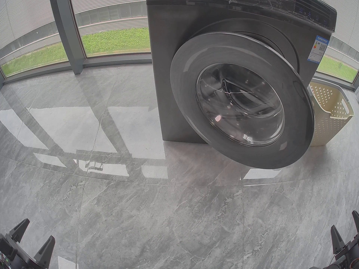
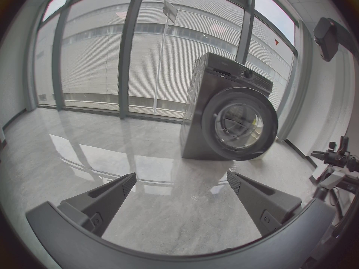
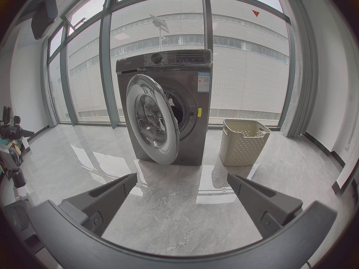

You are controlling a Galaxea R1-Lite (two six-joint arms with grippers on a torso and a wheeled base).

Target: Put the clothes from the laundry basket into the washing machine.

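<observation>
A dark grey washing machine (image 1: 179, 56) stands ahead on the floor, its round door (image 1: 241, 101) swung open toward me. The same washing machine (image 3: 187, 94) and its open drum mouth (image 3: 178, 107) face the right wrist view. A cream laundry basket (image 1: 331, 111) stands on the floor just right of the machine; no clothes show in the laundry basket (image 3: 243, 142). My left gripper (image 1: 33, 234) hangs open low at the left, far from the machine. My right gripper (image 1: 346, 226) is open low at the right. Nothing sits between the left gripper (image 2: 181, 178) fingers or the right gripper (image 3: 181, 178) fingers.
Glossy grey tiled floor (image 1: 149, 206) stretches between me and the machine. Tall windows (image 1: 108, 15) with dark frames run behind it. A curtain (image 3: 301, 68) hangs at the right wall.
</observation>
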